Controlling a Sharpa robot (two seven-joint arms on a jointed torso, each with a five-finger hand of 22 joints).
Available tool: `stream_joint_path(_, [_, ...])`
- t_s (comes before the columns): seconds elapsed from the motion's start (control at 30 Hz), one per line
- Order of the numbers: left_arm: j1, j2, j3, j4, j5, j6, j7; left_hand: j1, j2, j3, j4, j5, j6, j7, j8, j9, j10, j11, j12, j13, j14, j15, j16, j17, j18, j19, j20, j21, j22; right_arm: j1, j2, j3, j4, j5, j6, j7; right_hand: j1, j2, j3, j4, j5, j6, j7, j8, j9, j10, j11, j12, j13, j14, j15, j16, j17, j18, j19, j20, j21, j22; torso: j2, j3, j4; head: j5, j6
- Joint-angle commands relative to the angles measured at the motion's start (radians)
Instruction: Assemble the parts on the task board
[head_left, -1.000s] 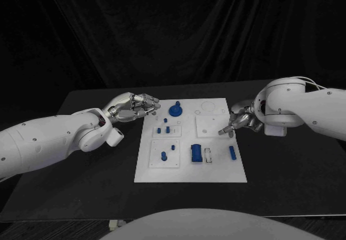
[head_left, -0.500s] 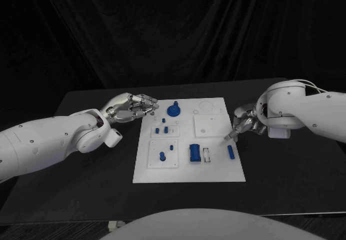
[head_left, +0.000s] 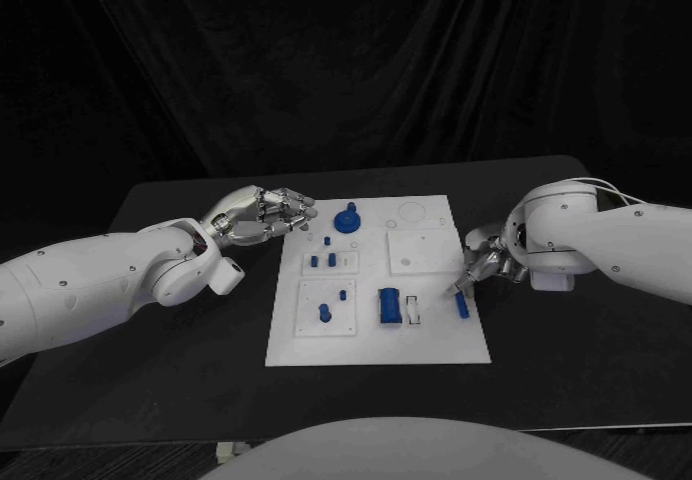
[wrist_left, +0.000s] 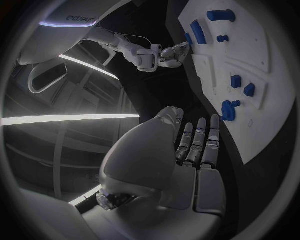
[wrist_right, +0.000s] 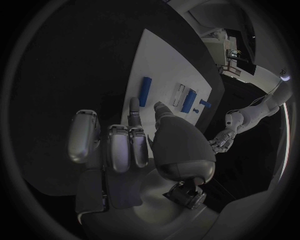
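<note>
Task board (head_left: 378, 345) flat at worktop (head_left: 173, 340) centre. Blue parts (head_left: 389, 305) lie on it. Left robot hand (head_left: 264, 215) hovers off board's far-left corner, fingers curled, holding nothing. Right robot hand (head_left: 483, 265) at board's right edge, fingertip reaching down beside blue bar (head_left: 462, 305); contact unclear, nothing held.

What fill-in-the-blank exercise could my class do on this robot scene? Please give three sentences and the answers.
1. The task board is coloured ____.
2. The slim blue bar by the board's right edge lies nearest the ____ hand.
3. The left hand holds ____ and hangs beside the board's left edge.

Missing words: white; right; nothing
</note>
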Motion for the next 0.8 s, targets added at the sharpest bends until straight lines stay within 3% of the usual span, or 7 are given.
stream_joint_path(0.03, [-0.001,0.002,0.001,0.002,0.009,0.005,0.019,0.011,0.001,0.008,-0.001,0.004,0.0,0.005,0.004,0.001,0.004,0.006,0.005,-0.001,0.0,0.004,0.007,0.0,-0.016,-0.005,-0.002,0.005,0.002,-0.006,0.005,0.001,-0.003,-0.032,-0.024,-0.02,-0.002,0.01,0.001,0.006,0.002,-0.005,0.003,-0.005,-0.004,0.105,-0.001,0.003,0.263,0.085,0.001,0.0,0.163,0.014,0.026,0.002,-0.006,0.17,0.001,0.0007,-0.0012,0.0,0.0])
stream_joint_path(0.33, [-0.001,-0.002,0.001,0.004,0.009,0.004,0.017,0.011,0.001,0.008,-0.001,0.004,0.0,0.005,0.004,0.001,0.004,0.006,0.005,-0.001,0.0,0.004,0.007,0.0,-0.016,-0.005,-0.002,0.005,0.002,-0.016,0.02,0.001,-0.01,-0.054,-0.019,-0.022,0.011,0.012,0.01,-0.007,0.051,-0.004,0.004,-0.013,-0.024,0.105,-0.001,0.003,0.263,0.083,0.001,-0.004,0.156,0.015,0.024,0.002,-0.012,0.169,0.001,0.0008,-0.0011,0.002,0.0])
stream_joint_path(0.5, [-0.002,-0.001,0.001,0.005,0.009,0.005,0.017,0.011,0.0,0.009,-0.002,0.005,0.0,0.005,0.004,0.001,0.005,0.007,0.005,-0.001,0.0,0.004,0.007,0.0,-0.016,-0.005,-0.002,0.005,0.002,-0.02,0.03,0.001,-0.014,-0.068,-0.013,-0.023,0.034,0.009,0.031,-0.029,0.142,-0.003,0.004,-0.02,-0.045,0.105,-0.001,0.003,0.263,0.082,0.001,-0.007,0.151,0.016,0.023,0.002,-0.019,0.167,0.001,0.0006,-0.0002,0.0,0.0])
stream_joint_path(0.8, [-0.002,-0.001,0.001,0.006,0.009,0.006,0.015,0.011,0.0,0.009,-0.002,0.005,0.0,0.005,0.005,0.001,0.005,0.007,0.005,-0.001,0.001,0.005,0.007,0.0,-0.016,-0.005,-0.002,0.005,0.003,-0.032,0.037,0.0,-0.019,-0.091,0.005,-0.025,0.05,0.005,0.048,-0.048,0.156,-0.007,0.005,-0.026,-0.057,0.105,0.0,0.003,0.263,0.08,0.001,-0.013,0.141,0.019,0.019,0.002,-0.037,0.163,0.001,0.0005,-0.0009,0.003,0.0])
